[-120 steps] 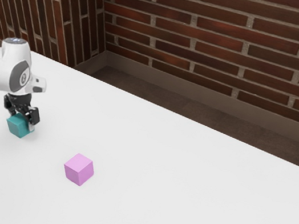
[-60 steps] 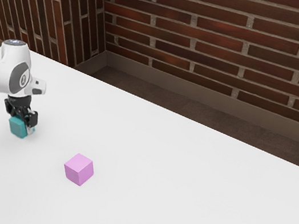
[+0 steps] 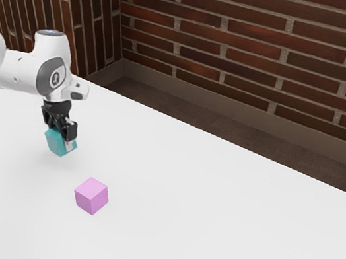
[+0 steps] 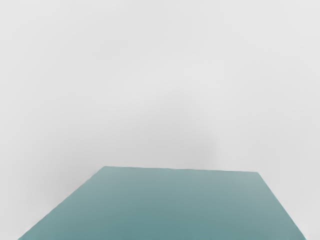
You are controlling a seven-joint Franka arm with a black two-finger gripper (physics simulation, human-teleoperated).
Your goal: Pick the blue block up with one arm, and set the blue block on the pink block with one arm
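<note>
Arm: a white robot arm (image 3: 17, 65) is reaching in from the exterior view's left, its hand pointing down over the table.

Gripper: the black gripper (image 3: 62, 139) is hanging in the left part of the exterior view, a little above the frame's middle height.

Fingers: they are grasping the blue block, pressing on it from two opposite sides.

Blue block: the blue block (image 3: 58, 143), teal in colour, is sitting tilted between the fingers, its lower half sticking out beneath them. It appears to be hanging just off the table. In the wrist view its flat top (image 4: 170, 205) is lying right under the hand, with white table (image 4: 150, 75) stretching beyond it.

Pink block: the pink block (image 3: 91, 196) is resting on the table, lower and toward the exterior view's right of the held block. The two are lying near each other but apart, not touching.

Table: a plain white table (image 3: 214, 197) is taking up the lower part of the exterior view.

Background: a red brick wall (image 3: 255, 43) is running across the top of the exterior view.
</note>
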